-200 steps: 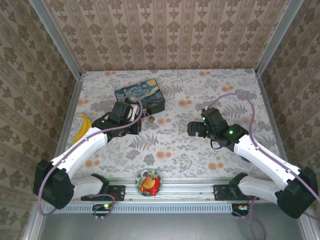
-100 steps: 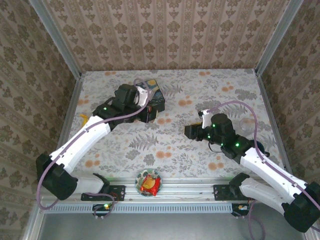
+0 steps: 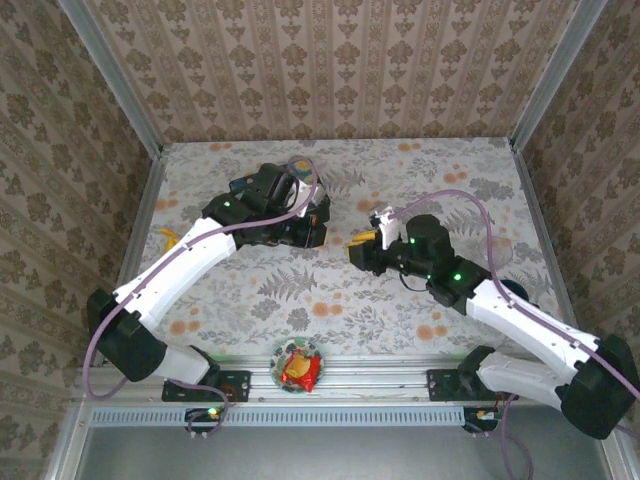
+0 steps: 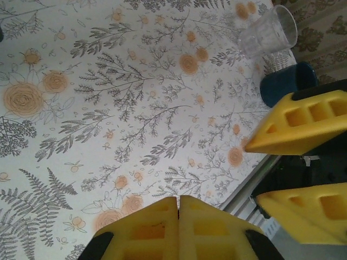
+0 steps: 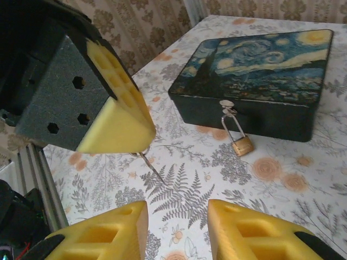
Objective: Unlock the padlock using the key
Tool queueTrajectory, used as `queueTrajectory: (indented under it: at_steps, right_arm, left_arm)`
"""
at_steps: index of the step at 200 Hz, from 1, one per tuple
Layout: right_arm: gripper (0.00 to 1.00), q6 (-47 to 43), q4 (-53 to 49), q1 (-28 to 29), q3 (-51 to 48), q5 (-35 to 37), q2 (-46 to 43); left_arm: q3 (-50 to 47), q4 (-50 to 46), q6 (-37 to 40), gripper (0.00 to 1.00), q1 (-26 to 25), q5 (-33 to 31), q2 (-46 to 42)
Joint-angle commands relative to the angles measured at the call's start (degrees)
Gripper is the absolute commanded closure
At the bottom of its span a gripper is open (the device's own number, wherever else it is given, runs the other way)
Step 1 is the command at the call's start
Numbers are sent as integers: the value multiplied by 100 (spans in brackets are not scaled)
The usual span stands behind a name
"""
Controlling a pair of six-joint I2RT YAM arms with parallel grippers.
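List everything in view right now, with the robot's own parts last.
tin box: one, dark blue painted lid, far left-centre of the table
padlock: one, brass with silvery shackle, hanging from the tin box's front latch
key: one, thin silvery blade, poking out below the left gripper's pads
banana: one, yellow, left edge
glass: one, clear, right side
cup: one, dark blue, beside the glass
dish: one, near edge, holding a red and yellow packet
left gripper: yellow pads, shut on the key
right gripper: yellow pads, open, facing the padlock
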Motion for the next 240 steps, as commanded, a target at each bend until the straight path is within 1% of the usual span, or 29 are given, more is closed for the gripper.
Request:
queueTrajectory:
  at_steps: [1,61,141,162,194,240]
  right_arm:
    - [64,-283,211,96,285,-287,263]
    - [64,-424,398,249,514,-485,758]
    - [65,-521,416,257,548,-615,838]
    - [66,-530,428,258,582,-635,873]
    - [74,-543,433,258,624,-652,929]
    - [74,-504,440,266,622,-687,989]
  left_arm:
    - [171,-171,-129,100,-53,220,37]
    - [151,-173,-161,100,-47,250,55]
    - [82,-84,-211,100,-51,399,61]
    - [65,-47,-221,100,-45,435,62]
    - [5,13,-242,100,-53,474,64]
    - [-58,104,-275,100,-36,481,38]
